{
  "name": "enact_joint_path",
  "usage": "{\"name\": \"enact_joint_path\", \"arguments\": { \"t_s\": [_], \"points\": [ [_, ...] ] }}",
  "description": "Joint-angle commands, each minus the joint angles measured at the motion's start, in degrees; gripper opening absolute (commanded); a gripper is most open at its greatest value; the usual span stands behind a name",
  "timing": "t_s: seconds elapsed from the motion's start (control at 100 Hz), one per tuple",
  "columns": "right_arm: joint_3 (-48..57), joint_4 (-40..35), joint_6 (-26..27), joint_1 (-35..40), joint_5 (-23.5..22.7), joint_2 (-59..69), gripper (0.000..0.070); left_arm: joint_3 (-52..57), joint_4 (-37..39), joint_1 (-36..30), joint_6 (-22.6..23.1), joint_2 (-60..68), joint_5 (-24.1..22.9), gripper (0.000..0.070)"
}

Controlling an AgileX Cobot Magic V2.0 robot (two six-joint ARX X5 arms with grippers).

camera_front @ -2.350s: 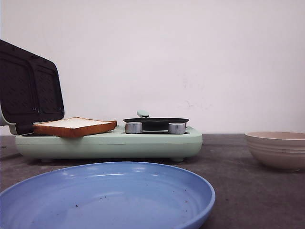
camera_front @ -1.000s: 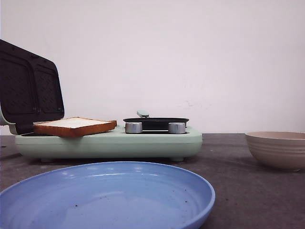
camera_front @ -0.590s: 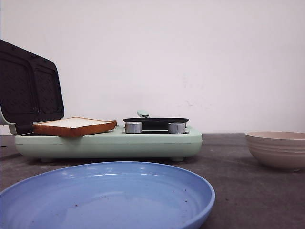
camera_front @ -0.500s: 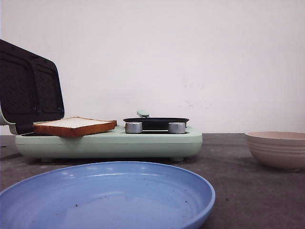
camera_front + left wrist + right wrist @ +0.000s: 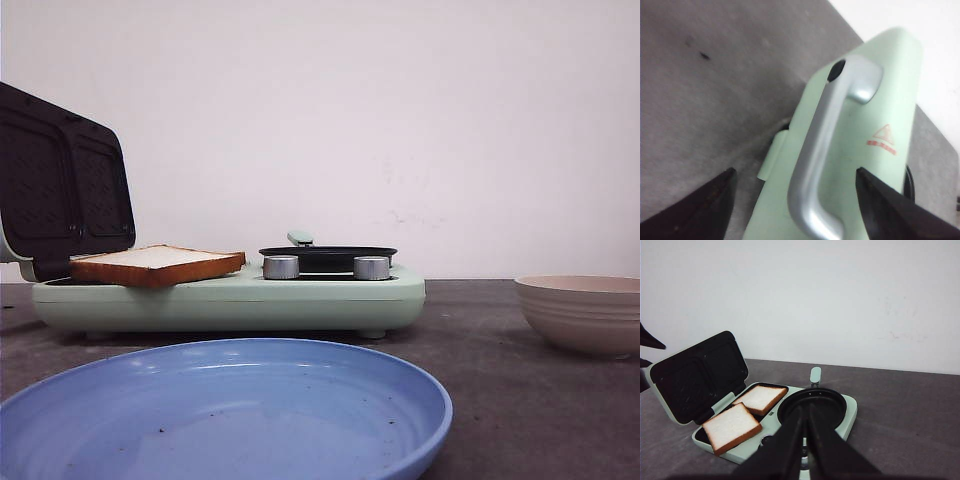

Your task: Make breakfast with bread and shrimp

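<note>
Left gripper (image 5: 795, 210): fingers spread wide, one dark fingertip on either side of the silver handle (image 5: 822, 150) on the back of the raised lid (image 5: 875, 115); not touching it in the left wrist view. Nothing held.

Right gripper (image 5: 805, 440): fingers pressed together, nothing between them, held back in front of the round black frying pan (image 5: 812, 407) at the right end of the appliance.

Sandwich maker, pale green (image 5: 230, 295): lid (image 5: 60, 180) stands open at its left end; two metal knobs (image 5: 280, 267) on the front edge.

Bread, slice one (image 5: 732, 427): lies tilted over the front-left corner of the grill tray, one edge riding up on the rim and overhanging it. Slice two (image 5: 760, 399): lies flat in the rear part of the same tray, beside the pan.

Handling, judged: bread is light, soft and easily dented; a hard pinch would crush the crumb. Best taken by the firmer brown crust, at the raised overhanging edge of slice one, with a light closing force.

Shrimp: not visible in any view; it may lie inside the beige bowl (image 5: 582, 312) near the table's right edge, but that cannot be told.

Blue plate (image 5: 225, 410): nearest the front edge of the table, bare.
</note>
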Motion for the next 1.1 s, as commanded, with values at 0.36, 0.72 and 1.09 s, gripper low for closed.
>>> {"name": "enact_joint_path", "arguments": {
  "t_s": [0.36,0.72,1.09],
  "points": [
    [0.5,-2.3,-1.2,0.3,0.6,0.2,0.0002,1.4,5.6,-0.3,-2.4,7.7,4.1,0.0393],
    [0.5,-2.2,-1.2,0.3,2.4,0.2,0.0002,1.4,5.4,-3.7,-2.6,8.3,5.6,0.0292],
    [0.5,-2.4,-1.2,0.3,2.4,0.2,0.0002,1.5,4.6,-4.7,-2.7,8.3,9.0,0.0000]
  ]
}}
